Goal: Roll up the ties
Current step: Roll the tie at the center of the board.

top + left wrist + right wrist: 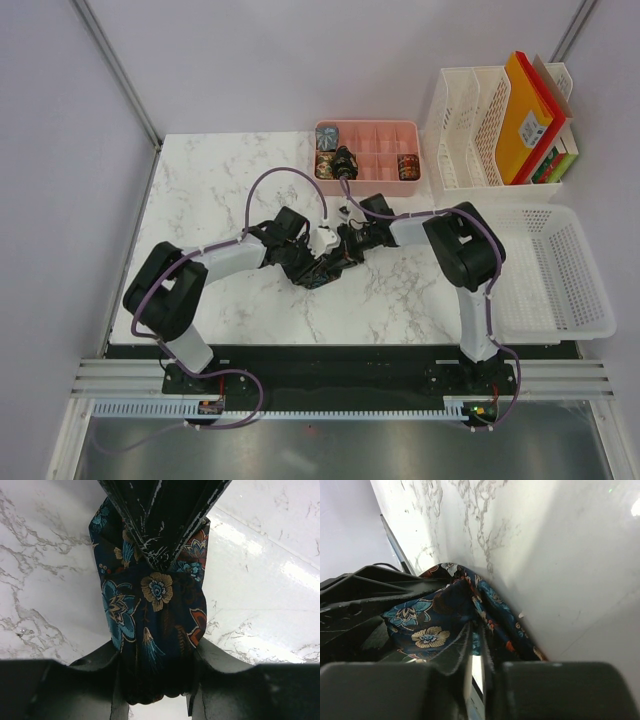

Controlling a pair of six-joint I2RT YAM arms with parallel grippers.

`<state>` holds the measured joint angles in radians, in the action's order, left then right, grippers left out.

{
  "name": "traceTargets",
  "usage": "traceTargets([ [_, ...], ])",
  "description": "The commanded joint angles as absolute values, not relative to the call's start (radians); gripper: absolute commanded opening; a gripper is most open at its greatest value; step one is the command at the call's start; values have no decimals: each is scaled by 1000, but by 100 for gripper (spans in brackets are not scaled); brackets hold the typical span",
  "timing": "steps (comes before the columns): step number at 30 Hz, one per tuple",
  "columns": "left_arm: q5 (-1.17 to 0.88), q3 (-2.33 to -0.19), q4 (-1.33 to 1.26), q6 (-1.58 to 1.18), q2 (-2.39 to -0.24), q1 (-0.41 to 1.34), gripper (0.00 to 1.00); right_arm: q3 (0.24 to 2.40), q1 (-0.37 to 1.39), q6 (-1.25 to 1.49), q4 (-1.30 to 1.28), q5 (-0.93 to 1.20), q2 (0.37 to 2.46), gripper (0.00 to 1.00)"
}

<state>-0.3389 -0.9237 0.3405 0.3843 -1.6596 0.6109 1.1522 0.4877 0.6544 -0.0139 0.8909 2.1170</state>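
Because the floral tie [155, 615] is soft, light, slippery cloth, we judge it will spring loose unless held across the whole bundle. It sits bunched at mid surface [220, 190], between both arms. Our left pincer [157, 667] is closed against its sides, and our right pincer [476, 642] is pinched nearly shut on a fold. A white basket [560, 270] lies rightward. Farther back, well apart, a pink compartment tray [366, 124] holds 4 rolled ties [345, 160] beside a white file rack [465, 120].

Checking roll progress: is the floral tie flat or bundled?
Bundled: the tie is a compact wad pinched by the left gripper and right gripper. Neat roll or not: cannot tell.
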Motion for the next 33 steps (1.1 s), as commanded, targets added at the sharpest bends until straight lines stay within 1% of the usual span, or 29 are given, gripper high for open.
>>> traceTargets([
  [1,-319,-919,446,469,-1655,614,22,1150,471,611,-38,845,2033,24],
  [2,-318,-916,449,474,-1651,614,22,1157,471,607,-35,882,2023,35],
  [4,-322,-914,454,477,-1651,614,21,1157,463,621,-31,897,1994,44],
  [5,-324,-916,454,477,-1651,614,21,1155,465,626,-20,908,1987,52],
  [6,-331,-919,456,477,-1652,614,22,1149,466,643,-8,917,1982,54],
  [8,-334,-925,454,471,-1655,614,21,1146,469,669,26,926,1980,57],
  [11,-337,-933,456,469,-1666,614,21,1137,477,709,67,953,1983,59],
  [15,-347,-939,456,471,-1669,614,21,1118,499,758,112,976,1983,61],
  [20,-350,-942,457,471,-1666,614,23,1106,517,759,113,968,2013,61],
  [22,-353,-942,457,471,-1666,614,23,1109,523,753,112,959,2034,58],
  [24,-354,-943,459,471,-1666,614,26,1108,525,742,110,957,2055,49],
  [25,-356,-945,459,472,-1667,614,27,1108,525,735,101,950,2063,34],
  [27,-354,-945,460,474,-1661,614,31,1111,522,707,83,936,2083,18],
  [28,-354,-945,460,472,-1660,614,32,1111,519,700,72,930,2089,8],
  [29,-350,-946,460,474,-1652,614,39,1108,515,695,69,920,2095,4],
  [30,-348,-946,460,472,-1645,614,44,1108,505,683,63,917,2105,1],
  [32,-353,-948,460,466,-1625,614,53,1108,497,666,48,907,2117,0],
  [33,-356,-954,463,459,-1620,612,54,1108,491,643,40,901,2118,0],
])
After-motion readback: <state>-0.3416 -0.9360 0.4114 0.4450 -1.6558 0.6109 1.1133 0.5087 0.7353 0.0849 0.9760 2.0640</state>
